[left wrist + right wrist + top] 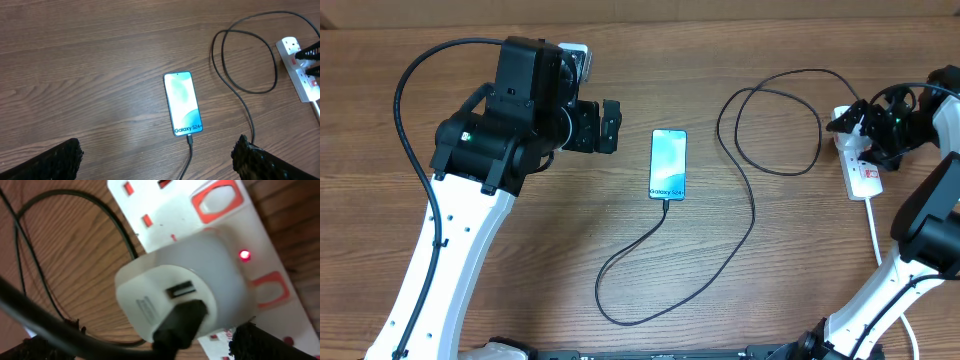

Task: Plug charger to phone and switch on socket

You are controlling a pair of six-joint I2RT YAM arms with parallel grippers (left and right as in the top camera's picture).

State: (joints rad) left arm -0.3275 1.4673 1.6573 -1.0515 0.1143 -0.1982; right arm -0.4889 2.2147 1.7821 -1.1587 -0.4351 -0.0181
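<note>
The phone [668, 165] lies flat mid-table with its blue-cyan screen lit; it also shows in the left wrist view [183, 103]. The black charger cable [720, 262] has its connector in the phone's bottom edge [189, 139] and loops away to the right. The white socket strip [865, 180] lies at the right edge. In the right wrist view a white adapter [200, 275] sits in the strip [165, 210] with the cable's black plug [180, 322] in it, and a red light [244, 255] glows. My right gripper [862, 128] [145, 347] hovers open over the adapter. My left gripper [611, 125] [157, 160] is open and empty, left of the phone.
The strip's white cord [876, 235] runs toward the front along the right side. Red rocker switches [217, 200] flank the adapter. The cable makes a wide loop [770, 120] between the phone and the strip. The table is bare wood [560, 240].
</note>
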